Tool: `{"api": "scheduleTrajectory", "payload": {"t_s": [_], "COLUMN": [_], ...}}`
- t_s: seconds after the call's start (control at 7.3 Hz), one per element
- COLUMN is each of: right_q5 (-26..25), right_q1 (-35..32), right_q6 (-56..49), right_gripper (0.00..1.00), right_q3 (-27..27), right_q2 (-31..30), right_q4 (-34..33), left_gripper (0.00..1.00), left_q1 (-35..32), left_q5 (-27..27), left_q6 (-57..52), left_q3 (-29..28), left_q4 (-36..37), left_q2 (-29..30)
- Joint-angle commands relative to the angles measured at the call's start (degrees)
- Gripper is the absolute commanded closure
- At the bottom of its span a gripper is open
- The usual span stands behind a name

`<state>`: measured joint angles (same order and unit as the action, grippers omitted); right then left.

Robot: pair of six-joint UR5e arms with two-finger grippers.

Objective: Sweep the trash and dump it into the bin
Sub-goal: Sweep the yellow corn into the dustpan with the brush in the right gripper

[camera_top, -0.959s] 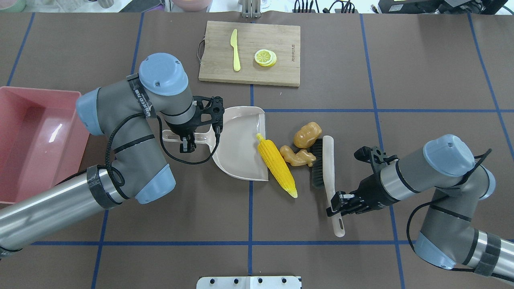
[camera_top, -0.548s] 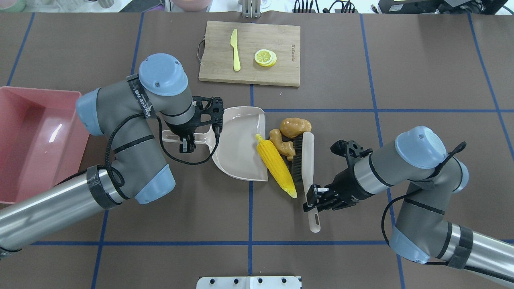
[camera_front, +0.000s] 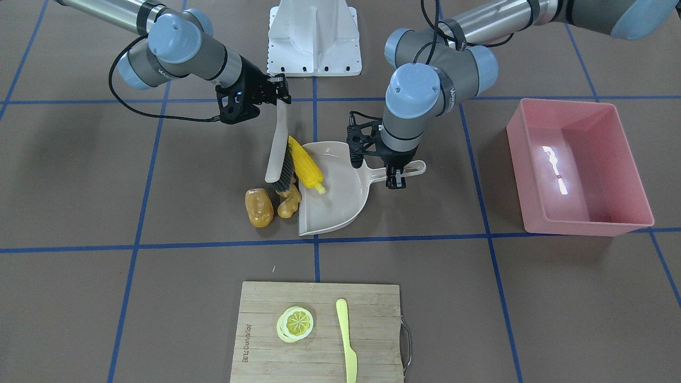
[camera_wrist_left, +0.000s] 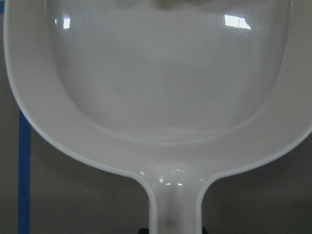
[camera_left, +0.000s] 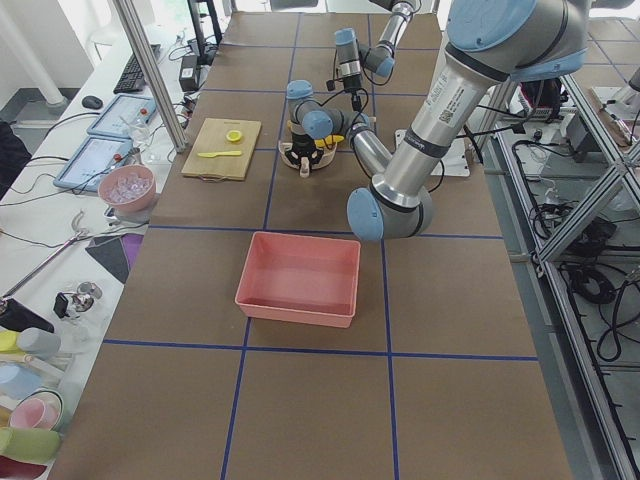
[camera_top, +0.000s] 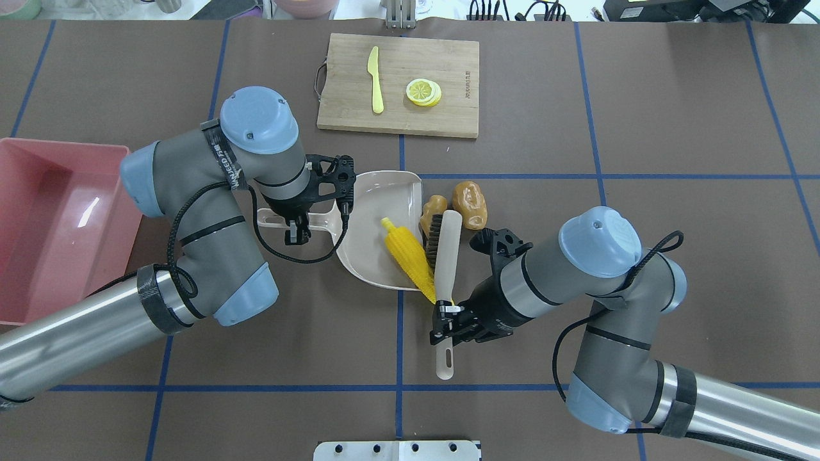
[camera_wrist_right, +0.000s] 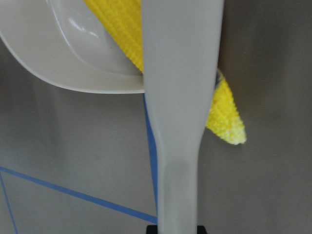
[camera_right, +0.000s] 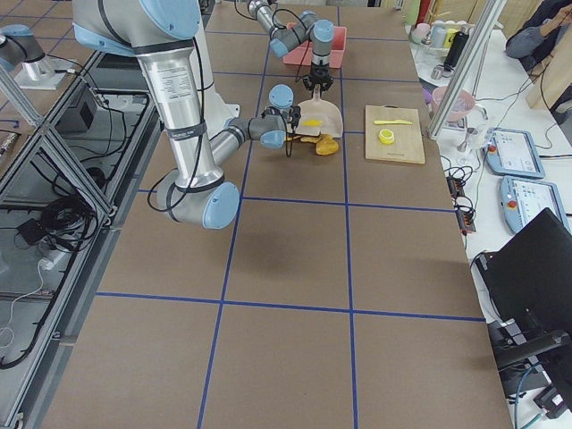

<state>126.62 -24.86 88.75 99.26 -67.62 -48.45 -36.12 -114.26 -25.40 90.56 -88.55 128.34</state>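
- Both pairs of jaws are shut on handles. The right gripper (camera_top: 448, 322) clamps the brush (camera_top: 446, 240) low on its pale handle, and the left gripper (camera_top: 298, 225) pinches the handle of the dustpan (camera_top: 378, 195).
- The corn (camera_top: 405, 256) has changed most. A second ago it lay on the table along the pan's open lip. Now it lies mostly inside the pan, at the centre of the overhead view, with only its tapered end over the lower rim (the right wrist view shows that tip poking out past the edge).
- The ginger (camera_top: 433, 206) and potato (camera_top: 469, 203) were shoved leftward too, but they slipped round the far end of the brush. Both sit on the table outside the pan, the ginger just beside the lip's upper corner and the potato just right of it.
- By my reading, one piece of three is nearly in. The other two need a fresh stroke started from beyond the potato.
- Relative to the jaws, the corn lies between the two grippers, along the bristles, up and left of the right gripper. The ginger and potato sit at the brush end farthest from that gripper.
- The bin (camera_top: 64, 147) waits at the left edge of the overhead view, well apart from the pan, with no trash in it.
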Motion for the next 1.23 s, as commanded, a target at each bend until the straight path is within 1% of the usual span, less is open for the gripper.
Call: {"api": "scheduleTrajectory", "payload": {"t_s": [0.0, 0.41, 0.55, 0.68, 0.82, 0.96, 1.1], "right_q5": [-1.0, -1.6, -0.8, 1.8, 8.1, 13.3, 16.5], "right_q1": [0.8, 0.9, -0.4, -2.8, -8.2, -12.9, -15.9], "right_q6": [0.6, 2.3, 2.3, 1.9, 0.4, -6.1, -12.6], "right_gripper": [1.00, 1.00, 1.00, 1.00, 1.00, 1.00, 1.00], "right_q3": [-0.9, -0.6, 0.5, 2.9, 4.5, 5.3, 5.4], "right_q2": [5.0, 7.1, 6.8, 6.4, 3.5, 0.1, -4.3], "right_q4": [-4.4, -5.7, -6.9, -11.1, -12.4, -12.3, -11.9], "left_gripper": [1.00, 1.00, 1.00, 1.00, 1.00, 1.00, 1.00], "left_q1": [0.0, 0.0, 0.0, 0.0, 0.0, 0.0, 0.0], "left_q5": [0.0, 0.0, 0.0, 0.0, 0.0, 0.0, 0.0], "left_q6": [-0.1, -0.3, -0.3, -0.3, -0.4, -0.4, -0.3], "left_q3": [0.0, 0.1, 0.0, 0.1, 0.1, 0.1, 0.0], "left_q4": [-0.1, -0.1, -0.1, -0.1, -0.2, -0.6, -0.8], "left_q2": [-0.2, -0.2, -0.2, -0.2, -0.2, -0.2, -0.2]}}
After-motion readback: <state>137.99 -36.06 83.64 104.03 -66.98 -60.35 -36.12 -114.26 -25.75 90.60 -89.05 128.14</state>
